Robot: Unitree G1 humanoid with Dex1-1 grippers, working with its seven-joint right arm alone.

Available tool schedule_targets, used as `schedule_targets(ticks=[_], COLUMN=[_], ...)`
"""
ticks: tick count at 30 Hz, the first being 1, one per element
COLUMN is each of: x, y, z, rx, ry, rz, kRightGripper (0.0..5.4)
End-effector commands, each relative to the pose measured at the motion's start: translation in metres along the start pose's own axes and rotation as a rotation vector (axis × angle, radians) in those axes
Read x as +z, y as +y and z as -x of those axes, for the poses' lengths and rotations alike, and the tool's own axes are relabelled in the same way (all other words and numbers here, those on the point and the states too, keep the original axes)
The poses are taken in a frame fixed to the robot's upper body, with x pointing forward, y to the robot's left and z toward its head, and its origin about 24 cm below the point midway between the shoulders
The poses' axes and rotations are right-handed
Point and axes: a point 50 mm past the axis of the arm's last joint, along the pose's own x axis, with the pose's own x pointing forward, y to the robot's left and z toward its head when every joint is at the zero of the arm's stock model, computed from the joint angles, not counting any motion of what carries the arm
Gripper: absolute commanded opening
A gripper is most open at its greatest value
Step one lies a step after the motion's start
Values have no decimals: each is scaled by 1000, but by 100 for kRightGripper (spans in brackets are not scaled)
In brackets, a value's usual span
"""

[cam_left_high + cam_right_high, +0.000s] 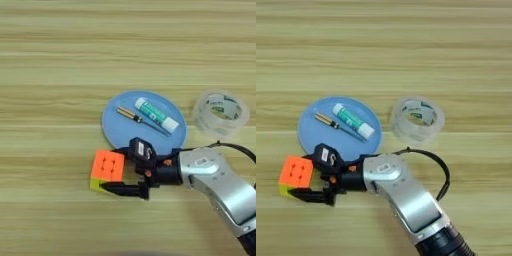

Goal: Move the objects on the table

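A round blue plate (116, 127) lies a little below the middle of the frame on the light wood-grain surface (60, 60), and it holds two things: a white-green tube (156, 115) lying slantwise across its upper right part, and a small screwdriver (136, 118) just to the left of the tube, running roughly the same slant. Both rest fully inside the plate's rim. To the right of the plate, apart from it, a clear tape roll (221, 113) lies flat on the surface with its hole facing up. Just below the plate's lower left edge sits a small cube (107, 169) with an orange top and a yellow-green side. The silver forearm (220, 185) comes in from the lower right corner of the frame and reaches leftward to the cube. The hand (120, 170) has its two black fingers spread, one lying along the cube's lower edge (122, 189) and the other at its upper right side, so the cube sits between them.
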Motion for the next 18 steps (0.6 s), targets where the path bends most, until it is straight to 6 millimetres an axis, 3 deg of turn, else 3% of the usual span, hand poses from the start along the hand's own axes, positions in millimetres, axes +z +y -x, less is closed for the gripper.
schedule_targets(ticks=[1, 5, 10, 18], x=[48, 74, 85, 69], y=[-21, -41, -65, -90], z=[11, 21, 29, 32], rx=[-99, -234, -422, -603], ry=[-188, -345, -412, -251], rz=[136, 137, 139, 161], kRightGripper=[334, 334, 334, 333])
